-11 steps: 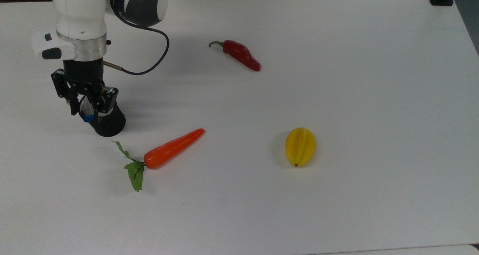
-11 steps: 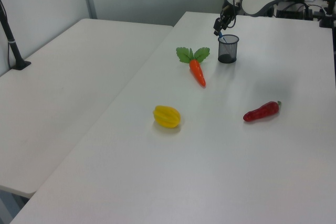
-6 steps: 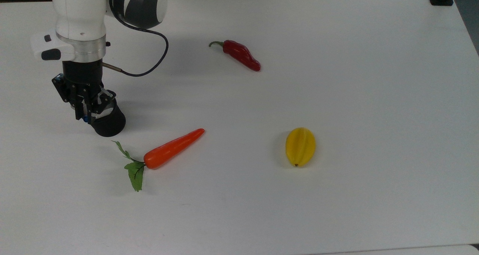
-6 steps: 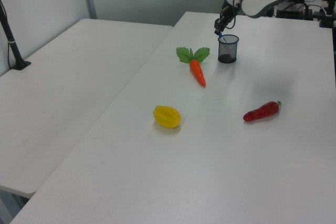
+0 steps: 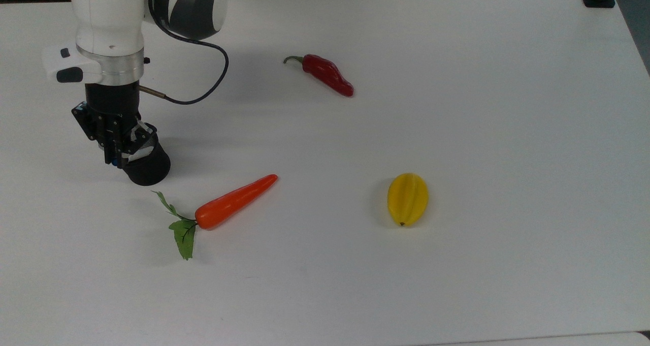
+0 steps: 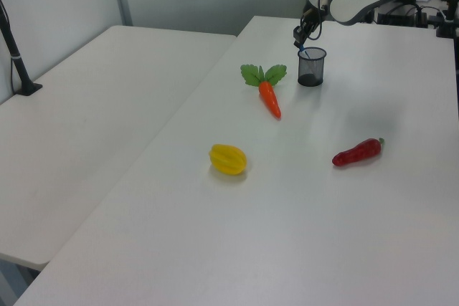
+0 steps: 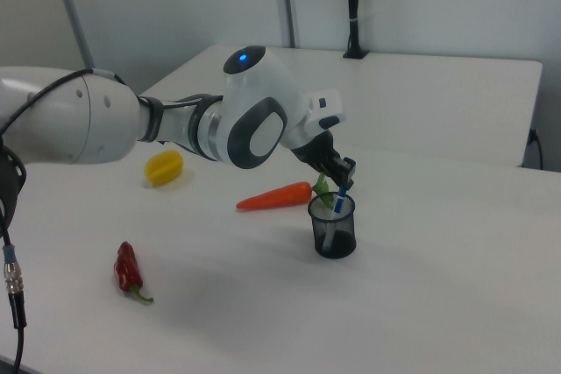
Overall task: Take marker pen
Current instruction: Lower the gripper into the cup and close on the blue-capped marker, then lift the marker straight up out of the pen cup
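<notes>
Since a second ago our gripper (image 5: 116,155) has gone from wide open to pinched in on the marker pen (image 7: 340,195), which stands tilted in the black mesh cup (image 5: 146,165). Fingers look closed on its blue top; in the right view the barrel runs from the fingertips down into the cup. In the top view the cup sits at 9 o'clock on the table (image 5: 457,107), with the carrot (image 5: 234,201) just off it toward 4 o'clock. Chili (image 5: 327,74) and yellow fruit (image 5: 408,198) are well apart and irrelevant. We judge the grasp made; next is a straight lift out. Risk: the cup dragging up or tipping.
</notes>
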`<state>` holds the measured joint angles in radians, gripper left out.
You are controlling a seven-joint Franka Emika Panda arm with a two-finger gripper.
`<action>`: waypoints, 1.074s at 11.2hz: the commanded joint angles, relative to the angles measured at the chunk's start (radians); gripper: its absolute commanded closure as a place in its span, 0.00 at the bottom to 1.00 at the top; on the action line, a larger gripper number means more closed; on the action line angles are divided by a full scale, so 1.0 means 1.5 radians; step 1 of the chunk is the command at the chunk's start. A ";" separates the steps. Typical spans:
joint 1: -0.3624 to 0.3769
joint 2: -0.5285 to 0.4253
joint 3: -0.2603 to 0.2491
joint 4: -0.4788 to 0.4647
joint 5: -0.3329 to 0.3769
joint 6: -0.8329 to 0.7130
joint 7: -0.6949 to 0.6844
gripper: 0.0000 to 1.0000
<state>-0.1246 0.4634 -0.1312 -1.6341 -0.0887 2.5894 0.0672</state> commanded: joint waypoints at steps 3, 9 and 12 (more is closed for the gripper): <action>-0.003 -0.048 -0.001 0.000 0.000 0.008 0.010 0.87; -0.002 -0.119 -0.001 0.000 0.004 0.005 0.012 0.87; 0.025 -0.141 0.007 0.002 0.004 -0.075 0.018 0.87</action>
<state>-0.1257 0.3006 -0.1281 -1.6025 -0.0881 2.5653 0.0684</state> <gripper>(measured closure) 0.811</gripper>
